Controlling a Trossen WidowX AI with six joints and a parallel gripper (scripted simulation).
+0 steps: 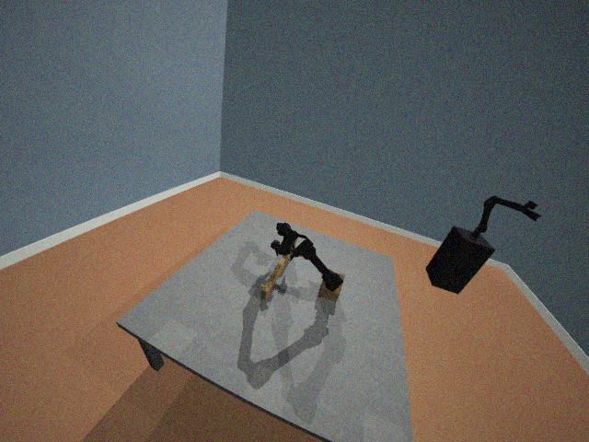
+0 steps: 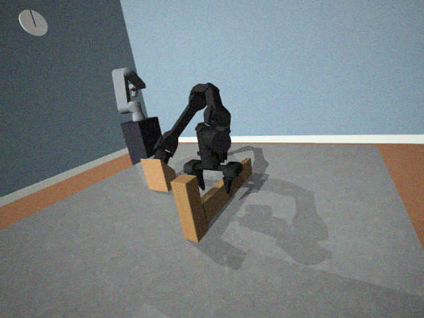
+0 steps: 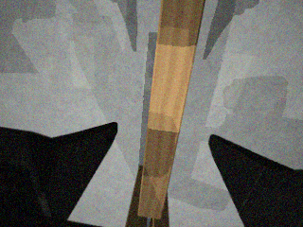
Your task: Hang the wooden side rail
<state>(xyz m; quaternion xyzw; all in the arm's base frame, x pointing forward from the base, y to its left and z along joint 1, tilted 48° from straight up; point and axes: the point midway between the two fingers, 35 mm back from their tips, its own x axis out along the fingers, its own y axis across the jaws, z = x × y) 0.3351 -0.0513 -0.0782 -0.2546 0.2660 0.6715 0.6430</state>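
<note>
The wooden side rail (image 1: 275, 277) (image 2: 214, 204) (image 3: 172, 80) runs away from the headboard post (image 2: 187, 210) on edge, low along the table. Its near end meets the post in the exterior view, and its far end appears to rest on the table. The post stands upright; in the wrist view its darker wood shows around the rail's end at the bottom. The hooks and pins cannot be made out. My gripper (image 2: 215, 190) (image 3: 163, 132) is open and empty. Its fingers are spread wide on either side of the rail, with a gap on both sides, around or above its top edge.
A wooden block (image 1: 329, 292) (image 2: 156, 175) stands at the arm's base on the grey table (image 1: 190, 304) (image 2: 103, 253). My arm arches over the rail from that side. A dark pedestal (image 1: 458, 261) (image 2: 142, 136) carries another arm beyond the table.
</note>
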